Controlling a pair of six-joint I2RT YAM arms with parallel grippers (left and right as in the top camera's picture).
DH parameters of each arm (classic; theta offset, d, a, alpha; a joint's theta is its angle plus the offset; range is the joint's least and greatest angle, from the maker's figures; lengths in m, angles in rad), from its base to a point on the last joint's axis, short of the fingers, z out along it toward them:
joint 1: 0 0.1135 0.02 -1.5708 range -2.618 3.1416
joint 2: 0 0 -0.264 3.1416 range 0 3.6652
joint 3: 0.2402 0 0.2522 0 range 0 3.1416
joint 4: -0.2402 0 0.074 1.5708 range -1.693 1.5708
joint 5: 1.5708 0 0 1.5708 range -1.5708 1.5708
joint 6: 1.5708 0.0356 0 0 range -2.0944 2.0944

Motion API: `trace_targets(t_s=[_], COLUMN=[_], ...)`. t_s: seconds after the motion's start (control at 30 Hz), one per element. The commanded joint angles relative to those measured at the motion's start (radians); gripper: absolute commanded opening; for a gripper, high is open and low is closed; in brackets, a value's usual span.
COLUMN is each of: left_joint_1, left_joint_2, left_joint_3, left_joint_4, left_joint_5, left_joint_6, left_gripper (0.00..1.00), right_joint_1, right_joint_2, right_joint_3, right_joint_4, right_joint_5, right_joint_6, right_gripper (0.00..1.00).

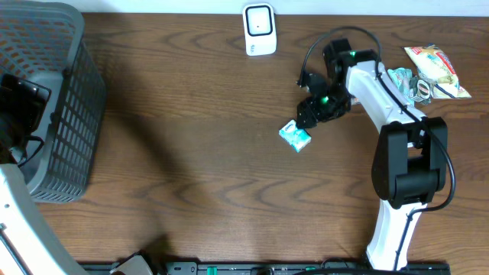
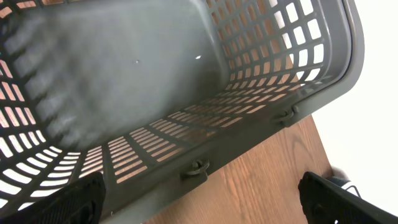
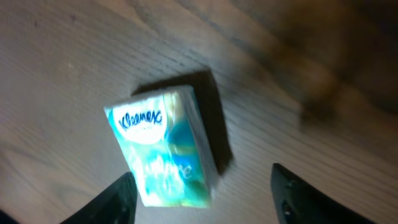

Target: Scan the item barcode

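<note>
Barely started. Pack (image 3: 165, 146) lying flat on the surface (image 1: 191, 153), logo side up, well apart from the scanner (image 1: 259, 29) at the far edge. Right claw (image 3: 202, 180) poised directly over it, fingers (image 3: 115, 199) straddling the pack at a middling spread, one close by its edge, the other clear of it. Not gripping, nothing lifted. No barcode to be seen on the upward face (underneath, most likely, though impossible to tell from here). Left claw (image 2: 208, 199) spread wide and empty above the basket (image 2: 261, 124), taking no part. Left to do, by the look of it: close on the pack, lift, carry across to the scanner, turn the coded side toward its window. None of that done yet.
</note>
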Motion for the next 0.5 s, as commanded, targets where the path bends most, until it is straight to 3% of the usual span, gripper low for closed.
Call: trace_targets(t_s=[0.0, 0.2, 0.3, 0.47], left_joint_1=[0.003, 0.003, 0.003, 0.003], left_joint_2=[-0.005, -0.005, -0.005, -0.005], left_joint_3=[0.014, 0.014, 0.014, 0.014], left_joint_4=[-0.002, -0.002, -0.002, -0.002], left_joint_5=[-0.005, -0.005, -0.005, -0.005], left_joint_6=[-0.008, -0.008, -0.008, -0.008], left_gripper=[0.98, 0.98, 0.97, 0.98], right_joint_1=[-0.004, -0.003, -0.003, -0.003], right_joint_2=[0.011, 0.011, 0.011, 0.011], right_joint_3=[-0.070, -0.180, -0.220, -0.227], right_joint_4=[0.048, 0.149, 0.179, 0.174], right_joint_5=[-0.122, -0.160, -0.159, -0.160], right_joint_6=[-0.008, 0.021, 0.047, 0.087], right_gripper=[0.60, 0.52, 0.39, 0.02])
